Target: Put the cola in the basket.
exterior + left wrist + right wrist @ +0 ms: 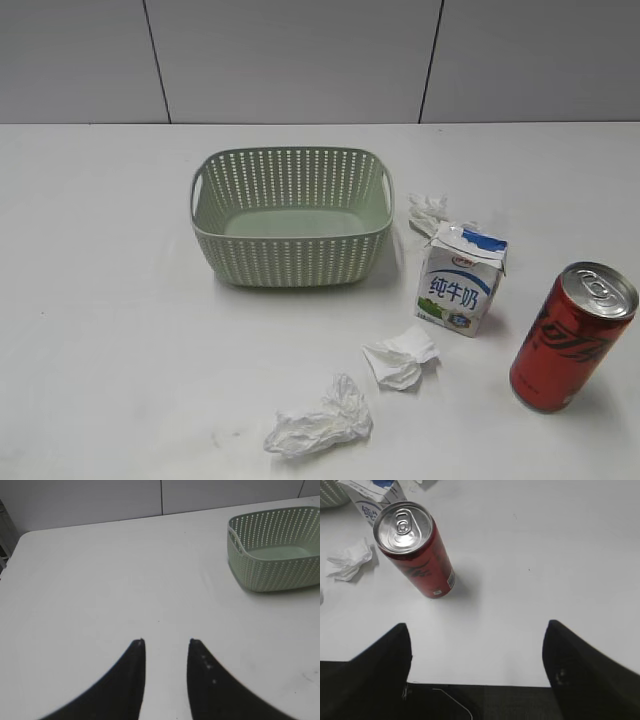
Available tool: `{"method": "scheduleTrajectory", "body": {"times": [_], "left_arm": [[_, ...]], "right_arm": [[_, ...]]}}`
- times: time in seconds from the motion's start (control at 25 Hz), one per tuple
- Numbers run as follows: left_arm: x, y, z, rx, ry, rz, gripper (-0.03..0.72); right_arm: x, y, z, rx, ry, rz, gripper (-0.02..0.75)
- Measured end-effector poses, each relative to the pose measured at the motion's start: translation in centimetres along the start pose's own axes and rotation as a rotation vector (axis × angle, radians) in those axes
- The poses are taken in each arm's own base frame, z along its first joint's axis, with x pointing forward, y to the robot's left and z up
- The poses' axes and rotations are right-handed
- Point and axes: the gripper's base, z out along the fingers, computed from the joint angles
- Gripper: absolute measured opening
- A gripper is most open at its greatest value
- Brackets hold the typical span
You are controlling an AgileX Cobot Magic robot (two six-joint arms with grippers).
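Cola (572, 338) stands upright on the counter (110, 330) at the far right, long axis vertical, well apart from the basket (290, 228), with the milk carton (461, 279) between them. In the right wrist view the cola (415, 547) sits ahead and left of the right end effector (477, 652), whose fingers are spread wide with nothing between them. Left end effector (166, 645) has a narrower gap, also empty, and sees only the basket (277, 570) off to its right. Right arm is clearly nearer; likely a side-on grasp on the can body.
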Motion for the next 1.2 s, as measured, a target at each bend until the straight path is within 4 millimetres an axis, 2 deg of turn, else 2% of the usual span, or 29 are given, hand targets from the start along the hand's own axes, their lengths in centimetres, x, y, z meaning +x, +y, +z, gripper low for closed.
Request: {"method": "scheduleTrajectory", "body": {"times": [0.4,0.72,1.0,1.2], "left_arm": [[0.0,0.0,0.0,0.0,0.0,0.0,0.232],[0.0,0.0,0.0,0.0,0.0,0.0,0.232],[0.0,0.0,0.0,0.0,0.0,0.0,0.231],[0.0,0.0,0.0,0.0,0.0,0.0,0.231]], "right_arm": [[-4.8,-0.3,2.6,0.0,0.194,0.075,0.593],[-8.6,-0.8,5.9,0.003,0.322,0.109,0.593],[-10.6,-0.7,8.1,-0.033,0.403,0.145,0.592],[-11.1,-0.4,8.7,-0.062,0.436,0.158,0.592]]}}
